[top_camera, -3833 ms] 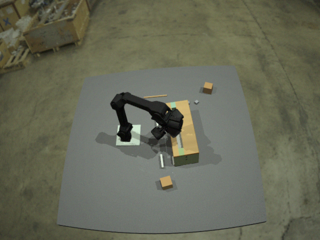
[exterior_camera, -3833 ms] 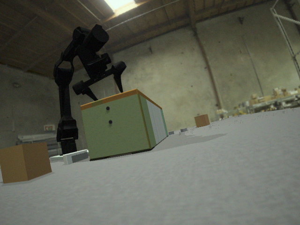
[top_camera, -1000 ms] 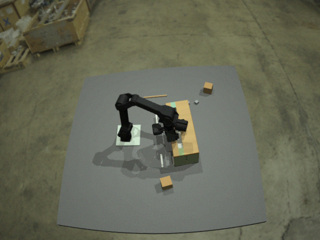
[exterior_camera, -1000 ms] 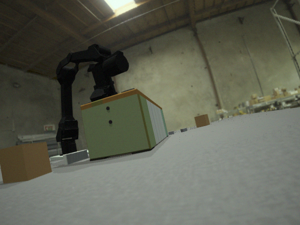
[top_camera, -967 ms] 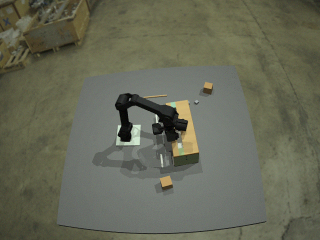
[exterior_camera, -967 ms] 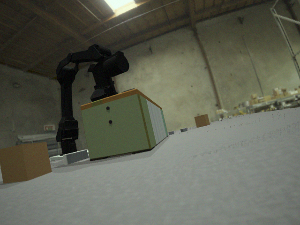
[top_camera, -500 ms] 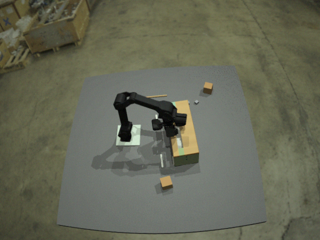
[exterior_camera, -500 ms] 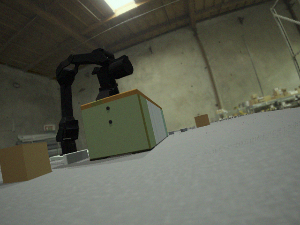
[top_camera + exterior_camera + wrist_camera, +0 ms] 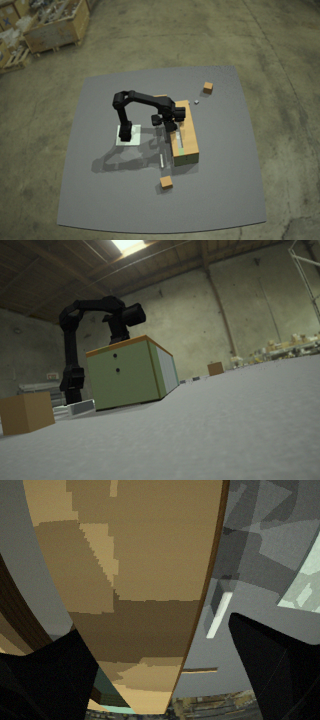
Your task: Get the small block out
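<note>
The box [image 9: 190,129] [image 9: 124,376] [image 9: 155,540] stands upright, with an orange-tan top and a green end wall. My gripper [image 9: 163,123] [image 9: 170,620] is open and empty, pointing down over the robot-side edge of the box. In the wrist view the box top spans most of the gap between the fingers. In the exterior view the fingers are hidden behind the box. I cannot make out the small block on the shelf; the clear front faces the arm and its inside does not show.
An orange cube [image 9: 166,182] [image 9: 27,413] lies off the green end, another [image 9: 208,87] [image 9: 215,368] at the far right. Small grey pieces [image 9: 196,102] [image 9: 196,378] lie behind the box. A white bar [image 9: 162,160] [image 9: 81,407] [image 9: 220,615] lies in front; a thin wooden stick [image 9: 160,95] [image 9: 200,670] lies beyond the arm.
</note>
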Available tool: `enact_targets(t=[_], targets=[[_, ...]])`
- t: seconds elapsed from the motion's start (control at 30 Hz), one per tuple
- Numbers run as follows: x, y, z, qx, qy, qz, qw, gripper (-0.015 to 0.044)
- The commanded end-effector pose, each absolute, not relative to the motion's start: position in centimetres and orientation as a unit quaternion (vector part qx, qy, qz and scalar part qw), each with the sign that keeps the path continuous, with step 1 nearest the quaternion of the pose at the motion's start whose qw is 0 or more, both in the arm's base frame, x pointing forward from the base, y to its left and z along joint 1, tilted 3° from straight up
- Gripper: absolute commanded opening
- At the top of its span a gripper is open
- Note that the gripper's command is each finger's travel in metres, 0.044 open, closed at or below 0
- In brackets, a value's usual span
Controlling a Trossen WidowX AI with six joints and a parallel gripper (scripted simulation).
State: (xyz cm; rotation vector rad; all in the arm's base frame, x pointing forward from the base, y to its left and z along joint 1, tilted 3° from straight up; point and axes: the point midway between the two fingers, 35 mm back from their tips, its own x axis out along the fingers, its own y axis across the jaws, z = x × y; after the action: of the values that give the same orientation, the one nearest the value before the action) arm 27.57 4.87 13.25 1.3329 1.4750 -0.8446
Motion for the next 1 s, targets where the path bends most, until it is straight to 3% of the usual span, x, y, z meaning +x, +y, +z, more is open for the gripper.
enact_targets(t=[0.0, 0.77, 0.97], targets=[[27.3, 5.9, 13.2, 0.546, 0.604, -0.344, 0.467, 0.0400], [26.6, 10.2, 13.2, 0.547, 0.605, -0.343, 0.466, 0.0400], [26.5, 10.1, 16.6, 0.547, 0.605, -0.342, 0.467, 0.0400]])
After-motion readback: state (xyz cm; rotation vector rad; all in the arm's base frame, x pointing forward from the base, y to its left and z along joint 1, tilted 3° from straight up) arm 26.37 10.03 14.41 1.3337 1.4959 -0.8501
